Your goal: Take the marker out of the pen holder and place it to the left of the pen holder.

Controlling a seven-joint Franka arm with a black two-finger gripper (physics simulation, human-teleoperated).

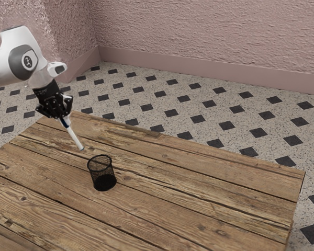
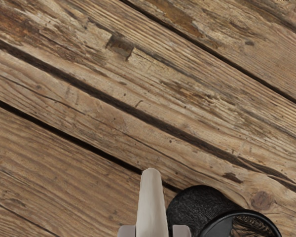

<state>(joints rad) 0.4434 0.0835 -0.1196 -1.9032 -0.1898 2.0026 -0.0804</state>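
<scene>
The black pincer (image 1: 64, 118) squeezes the long white-and-blue marker (image 1: 74, 137) poking out under it. Taking it out of the round black mesh cup (image 1: 101, 173) below looks done; next, lower it left of the cup and let go.

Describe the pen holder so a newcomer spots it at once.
Start at the wooden plank table and go toward the exterior view's left. There, a small round black mesh cup stands upright on the boards: the pen holder. It's wide and dark, unlike the slim, mostly white marker held above the table in the gripper.
</scene>
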